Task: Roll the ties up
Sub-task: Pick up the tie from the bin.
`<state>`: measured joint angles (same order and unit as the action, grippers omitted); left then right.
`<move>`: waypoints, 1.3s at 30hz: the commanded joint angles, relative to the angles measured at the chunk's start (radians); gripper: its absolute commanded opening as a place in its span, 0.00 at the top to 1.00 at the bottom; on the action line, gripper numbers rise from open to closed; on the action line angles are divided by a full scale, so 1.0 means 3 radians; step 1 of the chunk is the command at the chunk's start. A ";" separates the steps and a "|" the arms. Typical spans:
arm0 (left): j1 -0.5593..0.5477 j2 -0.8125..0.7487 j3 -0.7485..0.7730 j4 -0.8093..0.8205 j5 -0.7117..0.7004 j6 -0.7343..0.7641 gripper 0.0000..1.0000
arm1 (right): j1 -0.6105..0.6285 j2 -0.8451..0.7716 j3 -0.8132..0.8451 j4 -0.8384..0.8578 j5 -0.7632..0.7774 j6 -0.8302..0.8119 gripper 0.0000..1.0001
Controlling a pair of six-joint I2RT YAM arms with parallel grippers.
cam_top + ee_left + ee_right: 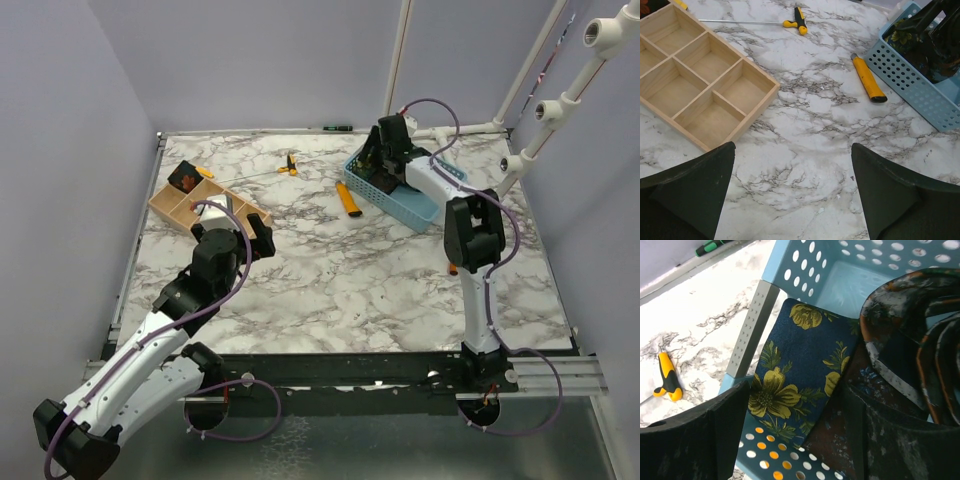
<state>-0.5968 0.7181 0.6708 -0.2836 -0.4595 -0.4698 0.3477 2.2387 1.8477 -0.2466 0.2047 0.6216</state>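
- The navy tie (795, 385), printed with yellow-green flowers, lies inside the blue basket (805, 265), draped against its near-left wall.
- The dark tie (910, 340), edged in red-orange, lies coiled loosely in the same basket, just beside the navy one and overlapping its edge.
- The right gripper (795, 410) reaches down into the basket with its jaws apart. The navy tie is between them and nothing is clamped.
- The right wrist view shows the prints best. From the top view the right gripper (385, 150) hides most of the basket's contents.
- A yellow cutter (867, 77) lies on the table just beside the basket's left wall.
- A yellow-and-black T-handle tool (797, 22) with a long thin shaft lies farther left of the basket.
- A wooden tray (715, 85) with open compartments sits well to the left of the basket.
- The top view shows a dark coil (185, 178) with red-orange marks in the tray's far corner.
- The left gripper (245, 225) hangs wide open over bare table, between the tray and the basket, holding nothing.
- A green-handled tool (337, 127) lies at the table's far edge, behind the basket.
- The table (340, 290) is white marble-patterned with grey veins.
- Lavender walls enclose it, and white pipes (560, 100) rise to the right of the basket.
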 commanded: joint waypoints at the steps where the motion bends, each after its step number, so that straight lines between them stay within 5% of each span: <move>1: 0.0016 0.0007 -0.0017 0.0040 0.0079 0.0010 0.01 | 0.0002 0.0249 0.0247 -0.0263 -0.0141 0.0153 0.24; 4: 0.0016 0.0015 -0.0016 0.0040 0.0064 0.0016 0.02 | 0.0002 0.0343 0.0341 -0.0279 -0.0182 0.0181 0.36; 7: 0.0016 0.0012 -0.0016 0.0037 0.0064 0.0017 0.02 | 0.0002 0.0300 0.0304 -0.0263 -0.0182 0.0201 0.65; 14: 0.0016 -0.0016 -0.0022 0.0040 0.0039 0.0017 0.01 | 0.0005 -0.0741 -0.0588 0.0755 -0.0306 0.0113 1.00; 20: 0.0016 -0.0048 -0.0014 0.0040 0.0010 0.0020 0.02 | 0.0007 -0.1931 -0.1069 0.1325 -0.0955 -0.0181 1.00; 27: 0.0021 -0.0063 -0.0013 0.0041 -0.0033 0.0022 0.02 | 0.0014 -0.3125 -0.1951 0.1823 -0.2983 0.0309 1.00; 31: 0.0026 -0.0063 -0.0015 0.0038 -0.0027 0.0022 0.02 | 0.0022 -0.3700 -0.2757 0.1945 -0.3610 0.0462 1.00; 39: 0.0026 -0.0218 -0.0043 0.0037 -0.0041 0.0007 0.01 | 0.0025 -0.4807 -0.4098 0.0926 -0.2960 -0.0182 1.00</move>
<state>-0.5949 0.6861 0.6708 -0.2787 -0.4595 -0.4698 0.3542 0.9260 0.7383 0.1890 -0.7517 0.6521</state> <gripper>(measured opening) 0.987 0.035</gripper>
